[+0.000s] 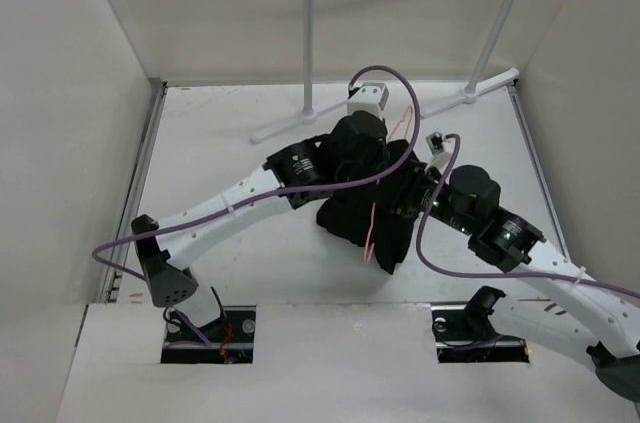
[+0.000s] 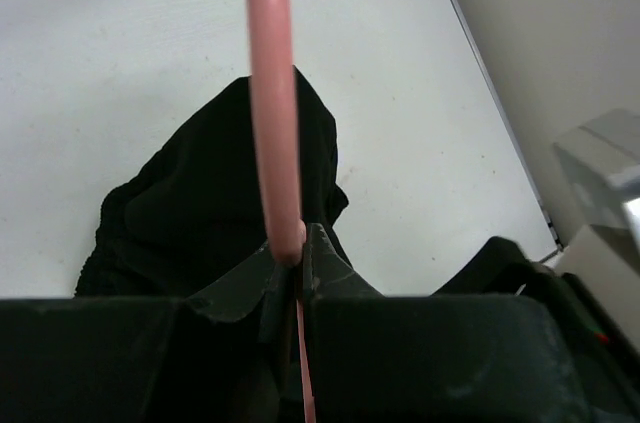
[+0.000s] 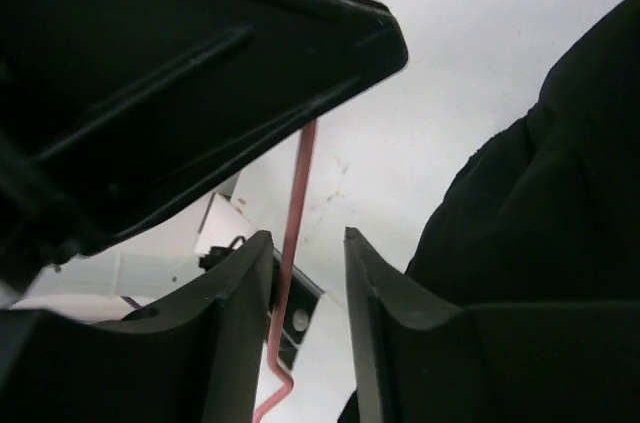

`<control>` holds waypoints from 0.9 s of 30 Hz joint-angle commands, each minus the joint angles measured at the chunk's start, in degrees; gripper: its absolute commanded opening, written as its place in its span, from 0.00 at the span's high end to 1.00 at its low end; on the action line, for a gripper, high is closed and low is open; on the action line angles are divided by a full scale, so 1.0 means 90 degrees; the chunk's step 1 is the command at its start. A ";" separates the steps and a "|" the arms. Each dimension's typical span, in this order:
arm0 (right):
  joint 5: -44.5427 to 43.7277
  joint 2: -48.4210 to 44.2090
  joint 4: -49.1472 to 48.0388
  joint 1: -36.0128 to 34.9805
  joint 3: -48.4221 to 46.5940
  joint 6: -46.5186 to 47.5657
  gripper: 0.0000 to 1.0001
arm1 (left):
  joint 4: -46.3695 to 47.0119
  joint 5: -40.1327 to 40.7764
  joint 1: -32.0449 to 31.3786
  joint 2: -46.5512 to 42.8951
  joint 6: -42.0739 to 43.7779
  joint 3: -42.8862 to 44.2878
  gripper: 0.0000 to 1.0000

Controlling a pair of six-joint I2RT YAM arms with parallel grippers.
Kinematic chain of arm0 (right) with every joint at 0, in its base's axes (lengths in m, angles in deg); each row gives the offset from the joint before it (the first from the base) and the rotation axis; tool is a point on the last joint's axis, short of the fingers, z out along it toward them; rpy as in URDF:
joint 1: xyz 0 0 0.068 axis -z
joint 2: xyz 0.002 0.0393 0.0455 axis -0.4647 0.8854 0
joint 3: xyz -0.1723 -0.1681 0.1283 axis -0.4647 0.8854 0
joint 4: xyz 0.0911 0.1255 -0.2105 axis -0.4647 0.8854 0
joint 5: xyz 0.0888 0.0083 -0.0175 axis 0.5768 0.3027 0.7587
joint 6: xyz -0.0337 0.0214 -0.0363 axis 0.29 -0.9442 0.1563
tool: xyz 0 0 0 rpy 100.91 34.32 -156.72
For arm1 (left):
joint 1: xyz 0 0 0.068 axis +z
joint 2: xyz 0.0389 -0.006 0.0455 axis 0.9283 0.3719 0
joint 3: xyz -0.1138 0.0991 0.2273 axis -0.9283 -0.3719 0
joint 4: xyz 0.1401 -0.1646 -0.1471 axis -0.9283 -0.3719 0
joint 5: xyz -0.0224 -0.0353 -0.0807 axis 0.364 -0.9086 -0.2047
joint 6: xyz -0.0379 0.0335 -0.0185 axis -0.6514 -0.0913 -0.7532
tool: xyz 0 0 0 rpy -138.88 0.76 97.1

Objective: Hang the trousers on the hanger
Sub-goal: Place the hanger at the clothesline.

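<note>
Our left tool (image 2: 297, 255) is pinched shut on the hanger (image 2: 272, 93). Our right tool (image 3: 305, 240) stands partly open; the wire shows in its gap but isn't clamped. The trousers (image 1: 365, 218) lie bunched mid-desk (image 1: 220, 263), a bit toward the right edge, below both tools. Risks: the thin wire could twist or slip in the left grip, or the bunched cloth could slide off w/o a proper fold over the bar.

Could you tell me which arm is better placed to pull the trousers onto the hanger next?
Left. The left gripper is shut on the hanger and is about to let go of it. The right gripper is closing on the hanger, with the trousers directly beside its fingers.
</note>
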 commanded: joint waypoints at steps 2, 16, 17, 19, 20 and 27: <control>-0.0103 0.0002 -0.0733 -0.0256 -0.0240 -0.0040 0.70 | 0.0255 -0.0062 -0.0021 -0.0166 -0.0223 0.0640 0.98; -0.0045 0.0050 -0.1037 0.0397 -0.0717 -0.0480 0.92 | 0.0460 -0.0267 0.0379 -0.0741 -0.0389 0.0826 0.14; -0.0026 0.0128 -0.1037 0.0485 -0.0795 -0.0470 0.92 | 0.0470 -0.0267 0.0389 -0.0838 -0.0379 0.0758 0.01; 0.0043 0.0294 -0.1037 0.0631 -0.1000 -0.0402 0.92 | 0.0528 -0.0325 0.0428 -0.1072 -0.0340 0.0573 0.00; 0.0082 0.0392 -0.1037 0.0738 -0.1137 -0.0354 0.92 | 0.0596 -0.0374 0.0457 -0.1228 -0.0311 0.0446 0.00; 0.0570 0.1241 -0.1027 0.1724 -0.2288 -0.0119 0.92 | 0.0969 -0.0200 0.0886 -0.2712 -0.0242 -0.0842 0.00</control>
